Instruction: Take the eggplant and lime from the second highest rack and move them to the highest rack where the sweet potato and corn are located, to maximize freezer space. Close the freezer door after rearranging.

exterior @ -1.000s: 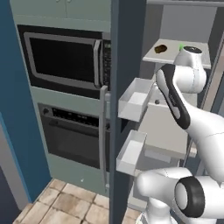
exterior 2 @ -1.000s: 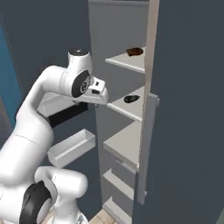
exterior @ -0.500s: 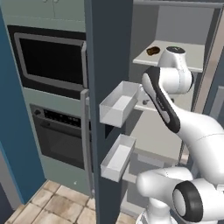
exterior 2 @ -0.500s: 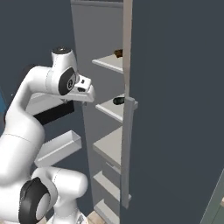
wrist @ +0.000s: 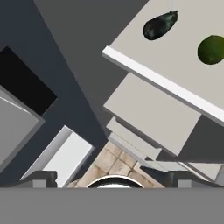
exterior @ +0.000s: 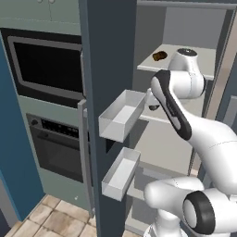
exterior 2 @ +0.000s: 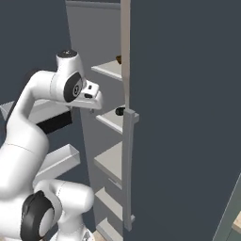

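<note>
Two items, eggplant (wrist: 160, 25) and lime (wrist: 211, 49), sit on the second rack (wrist: 175, 61), nothing moved yet; gripper (wrist: 111, 178) open and empty, freezer door (exterior: 109, 83) not shut.

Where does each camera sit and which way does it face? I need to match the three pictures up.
Left base view: behind the arm's left, facing the freezer door and shelves; white arm at lower right.
Right base view: behind its right, facing the freezer edge-on; arm at left.
Hand view: on the hand, facing down the shelves at eggplant and lime.
Both base views share the sweet potato.
</note>
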